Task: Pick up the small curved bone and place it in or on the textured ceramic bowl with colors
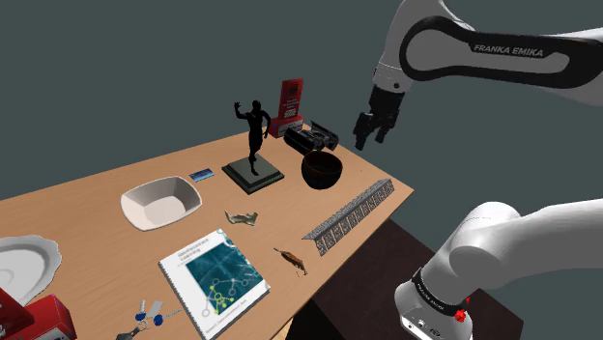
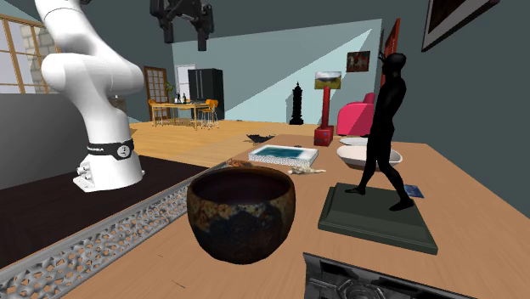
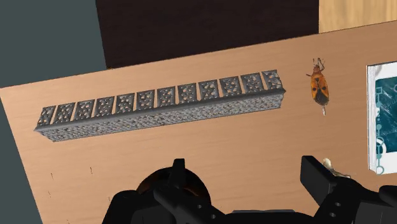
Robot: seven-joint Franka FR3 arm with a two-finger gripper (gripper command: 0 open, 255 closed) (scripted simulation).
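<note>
While the arm hangs high at the upper right of the shoulder view, I read the gripper as spread wide with nothing between its fingers. In the wrist view the two black fingers stand apart over bare wood.

Containers, from the left of the shoulder view:
- A white plate is cut by the left edge, and the part I see is bare.
- A white bowl is empty.
- The dark textured bowl sits right of centre, just beside the base of the statue. The second exterior view looks into that bowl at lower centre, and as much of the inside as I can see is empty.

The small curved bone lies on the table at mid-frame, between the white bowl and the grey perforated bar, well apart from the dark bowl. In the second exterior view it is a pale scrap beyond the bowl, just beside the book.

A red box and keys are clipped at the lower left. In the wrist view a pale tip peeks past one finger; I cannot tell what it is.

The bar runs along the table's right-hand edge, and an insect sits near that edge too. Open wood lies between the bone and the dark bowl.
</note>
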